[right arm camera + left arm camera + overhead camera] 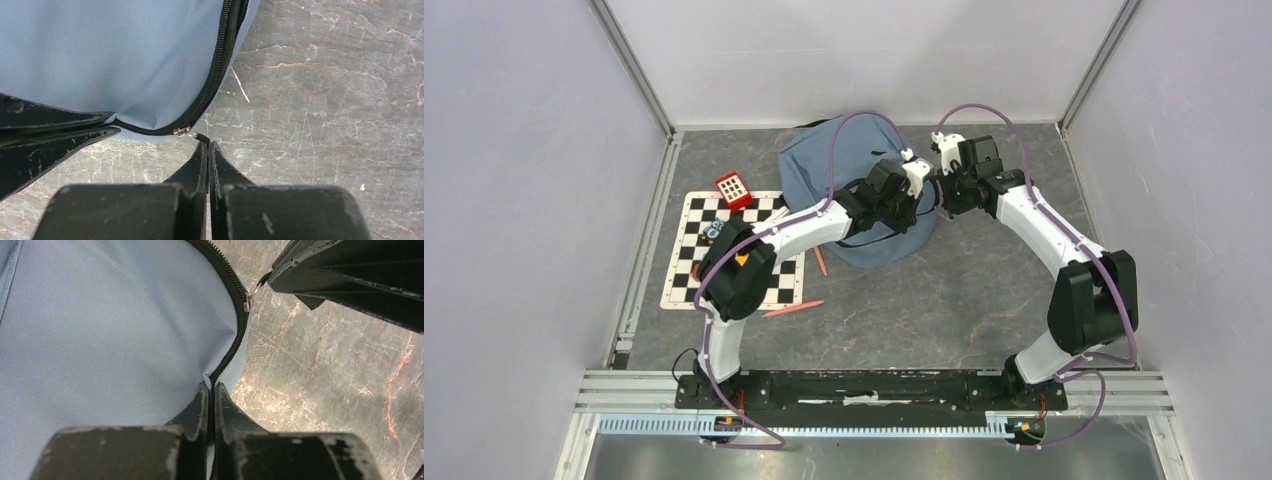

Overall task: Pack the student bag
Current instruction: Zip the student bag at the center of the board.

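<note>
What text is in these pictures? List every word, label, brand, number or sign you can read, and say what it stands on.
No text can be read in any view.
Red keypad-like thing by the checkered mat: white keys, markings too small to read.
Orange mark on the left arm: no lettering legible.
On the student bag, no label or print shows.

The student bag (824, 165) lies just right of the chequered mat (682, 270).
</note>
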